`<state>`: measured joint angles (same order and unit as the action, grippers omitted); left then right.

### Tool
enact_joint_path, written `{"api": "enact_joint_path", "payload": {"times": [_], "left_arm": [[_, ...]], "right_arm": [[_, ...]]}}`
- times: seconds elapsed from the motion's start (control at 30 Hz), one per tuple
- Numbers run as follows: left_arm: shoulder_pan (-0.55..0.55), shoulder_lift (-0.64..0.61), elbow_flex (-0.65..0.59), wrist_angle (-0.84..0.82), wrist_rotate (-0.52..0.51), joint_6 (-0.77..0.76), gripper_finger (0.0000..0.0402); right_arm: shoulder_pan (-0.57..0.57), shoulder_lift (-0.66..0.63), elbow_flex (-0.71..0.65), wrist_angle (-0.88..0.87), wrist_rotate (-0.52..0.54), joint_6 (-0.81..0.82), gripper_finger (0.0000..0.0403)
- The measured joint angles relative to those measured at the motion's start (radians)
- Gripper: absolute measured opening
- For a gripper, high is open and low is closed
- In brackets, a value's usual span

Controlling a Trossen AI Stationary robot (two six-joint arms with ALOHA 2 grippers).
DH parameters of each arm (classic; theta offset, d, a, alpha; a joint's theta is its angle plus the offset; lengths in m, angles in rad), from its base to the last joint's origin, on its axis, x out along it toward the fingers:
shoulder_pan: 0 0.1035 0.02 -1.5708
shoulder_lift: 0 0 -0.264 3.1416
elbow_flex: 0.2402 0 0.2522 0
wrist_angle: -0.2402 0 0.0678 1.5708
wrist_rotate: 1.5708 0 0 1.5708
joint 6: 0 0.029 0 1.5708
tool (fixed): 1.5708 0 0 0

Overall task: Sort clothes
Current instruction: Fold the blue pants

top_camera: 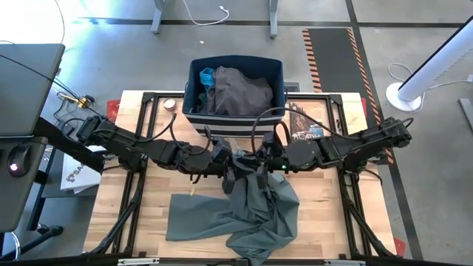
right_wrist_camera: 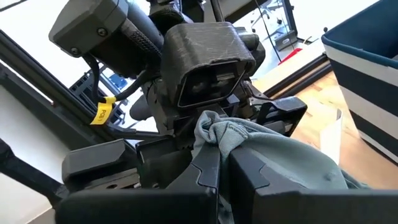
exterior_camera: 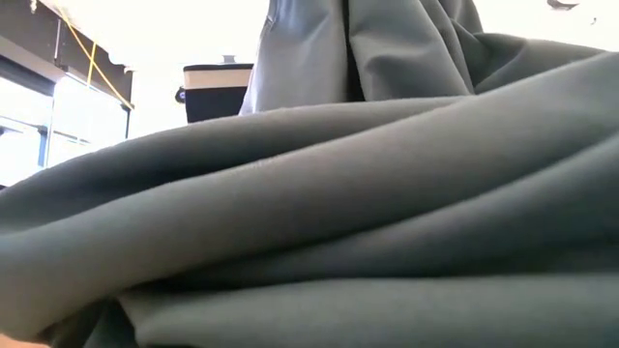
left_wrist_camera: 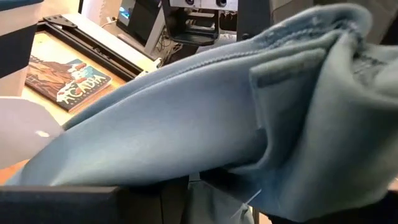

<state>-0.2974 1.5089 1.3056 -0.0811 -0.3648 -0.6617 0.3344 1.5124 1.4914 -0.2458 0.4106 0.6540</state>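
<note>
Both arms meet over the middle of the table [top_camera: 148, 222], just on the near side of the navy bin with white stripes [top_camera: 194, 100] that stands at the far edge. Between them hangs the grey-green shirt [top_camera: 251, 214]: its upper part is bunched and lifted at the two pincers, while the rest drapes down and spreads over the near half of the table, reaching toward the near edge.

The left pincer [top_camera: 230, 171] has not yet closed on a gathered fold of the shirt, its fingers parted around the thick cloth. The right pincer [right_wrist_camera: 217, 163] is closed tight on a small pinch of the same shirt, right beside the left one; in the right wrist view the cloth bulges up just past its dark fingers, with the left arm's wrist directly beyond.

Inside the bin lie the dark grey-brown trousers [top_camera: 240, 90], filling most of it, with a bright blue piece [top_camera: 206, 74] at its far left corner. A printed booklet [top_camera: 304, 125] lies on the table to the right of the bin.

In the low view the shirt fills nearly everything.
</note>
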Motion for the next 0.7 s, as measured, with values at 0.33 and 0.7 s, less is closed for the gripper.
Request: {"api": "enact_joint_path", "payload": {"times": [0.33,0.7], "left_arm": [[-0.018,0.0,0.0,-0.002,-0.003,0.001,0.017],[-0.041,0.0,0.0,0.001,0.002,0.004,0.017]], "right_arm": [[0.0,0.0,0.0,-0.002,-0.001,-0.007,0.0005],[0.0,0.0,0.0,-0.006,0.0,-0.067,0.0005]]}}
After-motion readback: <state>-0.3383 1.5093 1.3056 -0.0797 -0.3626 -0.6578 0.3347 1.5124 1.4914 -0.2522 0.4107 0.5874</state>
